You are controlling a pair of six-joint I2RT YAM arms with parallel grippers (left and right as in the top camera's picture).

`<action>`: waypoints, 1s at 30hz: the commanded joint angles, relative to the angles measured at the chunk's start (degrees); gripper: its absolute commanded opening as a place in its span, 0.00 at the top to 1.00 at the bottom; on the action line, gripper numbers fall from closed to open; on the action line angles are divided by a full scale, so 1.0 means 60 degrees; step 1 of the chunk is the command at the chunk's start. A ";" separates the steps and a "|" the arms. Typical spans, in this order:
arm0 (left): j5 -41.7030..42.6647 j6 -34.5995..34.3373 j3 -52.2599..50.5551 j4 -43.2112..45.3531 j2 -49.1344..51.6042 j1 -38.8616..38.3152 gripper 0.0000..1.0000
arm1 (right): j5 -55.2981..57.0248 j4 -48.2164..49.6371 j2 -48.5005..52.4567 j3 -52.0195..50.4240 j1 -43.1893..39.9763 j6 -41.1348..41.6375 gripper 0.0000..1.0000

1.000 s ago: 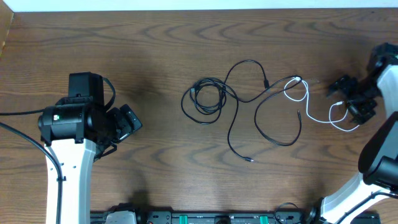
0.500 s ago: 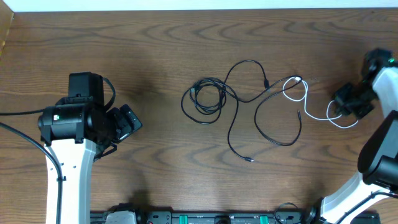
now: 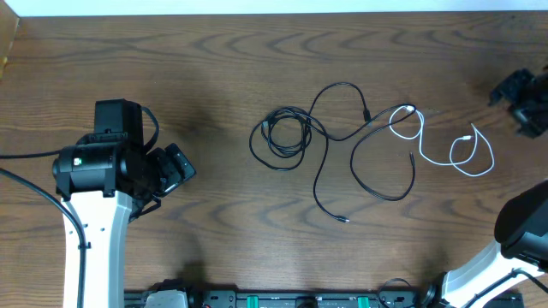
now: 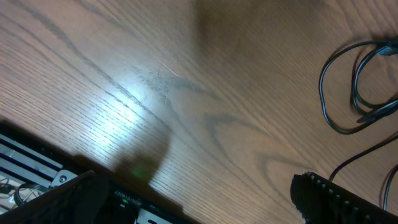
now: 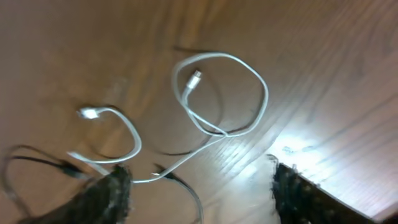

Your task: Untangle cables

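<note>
Several thin black cables lie mid-table: a small coil (image 3: 301,137) and a long loop (image 3: 385,196) crossing each other. A white cable (image 3: 426,154) runs from them to a loose loop at the right. My right gripper (image 3: 522,98) hangs open at the far right edge, apart from the white cable. In the right wrist view the white cable (image 5: 266,96) lies on the wood beyond my open right gripper (image 5: 199,174), with nothing between the fingers. My left gripper (image 3: 180,167) stands open left of the black coil (image 4: 322,93), holding nothing.
The left arm's base and thick black lead (image 3: 26,184) take up the left side. A black rail with green connectors (image 3: 282,299) runs along the table's front edge. The table's far edge (image 3: 274,14) is at the top.
My right gripper shut on the white cable's loop, then opened and drew back to the upper right. The white loop now lies free on the table. The left arm has not moved.
</note>
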 commanded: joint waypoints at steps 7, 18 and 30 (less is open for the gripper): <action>-0.0025 -0.0080 -0.0004 -0.0025 0.0000 0.0033 0.01 | 0.0219 0.2605 0.0015 -0.4098 0.0656 -0.0138 0.14; -0.0025 -0.0080 -0.0004 -0.0025 0.0000 0.0033 0.01 | 0.0754 0.5038 0.0011 -0.5533 0.0637 -0.0142 0.82; -0.0025 -0.0084 -0.0004 -0.0025 0.0000 0.0033 0.01 | 0.0798 0.2998 -0.0321 -0.1861 0.0004 -0.0488 0.99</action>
